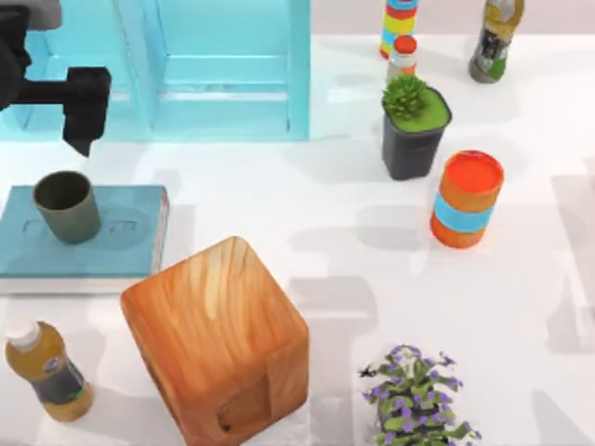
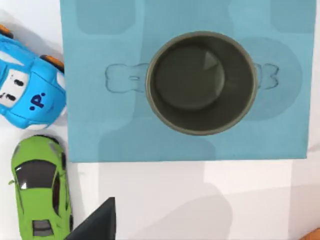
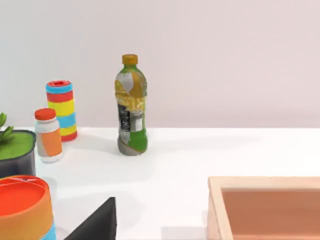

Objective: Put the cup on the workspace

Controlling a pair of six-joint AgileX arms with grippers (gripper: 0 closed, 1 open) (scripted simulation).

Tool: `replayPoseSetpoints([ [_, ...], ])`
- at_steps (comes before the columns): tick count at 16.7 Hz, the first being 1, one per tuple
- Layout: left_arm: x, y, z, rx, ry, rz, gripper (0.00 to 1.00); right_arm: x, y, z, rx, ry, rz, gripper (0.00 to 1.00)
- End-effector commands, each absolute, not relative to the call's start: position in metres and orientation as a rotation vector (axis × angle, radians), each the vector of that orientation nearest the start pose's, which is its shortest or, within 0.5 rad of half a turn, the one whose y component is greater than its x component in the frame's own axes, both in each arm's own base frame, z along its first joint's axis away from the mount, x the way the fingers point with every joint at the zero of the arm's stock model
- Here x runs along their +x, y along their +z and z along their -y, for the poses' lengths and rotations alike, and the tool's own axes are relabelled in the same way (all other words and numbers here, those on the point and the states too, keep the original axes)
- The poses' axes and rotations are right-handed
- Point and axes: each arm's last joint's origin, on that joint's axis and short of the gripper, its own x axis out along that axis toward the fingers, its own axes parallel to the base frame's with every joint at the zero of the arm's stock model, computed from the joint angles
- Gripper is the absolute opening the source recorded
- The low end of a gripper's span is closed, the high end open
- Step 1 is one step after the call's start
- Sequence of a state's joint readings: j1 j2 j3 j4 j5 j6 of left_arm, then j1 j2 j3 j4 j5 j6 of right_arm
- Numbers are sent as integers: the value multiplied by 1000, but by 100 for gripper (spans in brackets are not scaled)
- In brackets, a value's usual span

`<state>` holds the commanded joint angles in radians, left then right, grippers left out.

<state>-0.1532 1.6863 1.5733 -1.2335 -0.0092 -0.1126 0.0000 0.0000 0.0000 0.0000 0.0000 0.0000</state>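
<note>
One cup [image 1: 67, 205] noted, upright on one teal slab [image 1: 121, 243] at left of the top view, not on the bare white workspace [image 1: 372, 279]. Left gripper [image 1: 82, 113] in upper left of frame, above the cup and apart from it — finger state cannot tell. Left wrist view looks straight down into the cup [image 2: 201, 83], dark inside, centred on the slab [image 2: 100, 130]. Two toy cars beside the slab: one blue [image 2: 27, 85], one green [image 2: 41, 187]. Elsewhere in the top view: one wooden block [image 1: 218, 339], one orange can [image 1: 467, 199], one black plant pot [image 1: 415, 125], one juice bottle [image 1: 48, 370] at lower left — one flowering plant [image 1: 416, 398].
</note>
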Motion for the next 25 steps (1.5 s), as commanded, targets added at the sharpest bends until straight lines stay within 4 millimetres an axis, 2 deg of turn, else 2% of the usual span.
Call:
replayPoseSetpoints([
  [4, 366, 287, 61, 25, -25, -1516, 100, 106, 160, 1, 0, 0, 0, 100],
  [7, 386, 280, 67, 26, -14, -1568, 100, 106, 160, 1, 0, 0, 0, 100],
  [16, 391, 276, 67, 22, -10, -1571, 100, 106, 160, 1, 0, 0, 0, 100],
  [18, 393, 261, 68, 24, -11, -1572, 100, 106, 160, 1, 0, 0, 0, 100],
  [23, 393, 198, 68, 24, -11, -1570, 100, 106, 160, 1, 0, 0, 0, 100],
  [25, 391, 183, 68, 24, -11, -1572, 100, 106, 160, 1, 0, 0, 0, 100],
])
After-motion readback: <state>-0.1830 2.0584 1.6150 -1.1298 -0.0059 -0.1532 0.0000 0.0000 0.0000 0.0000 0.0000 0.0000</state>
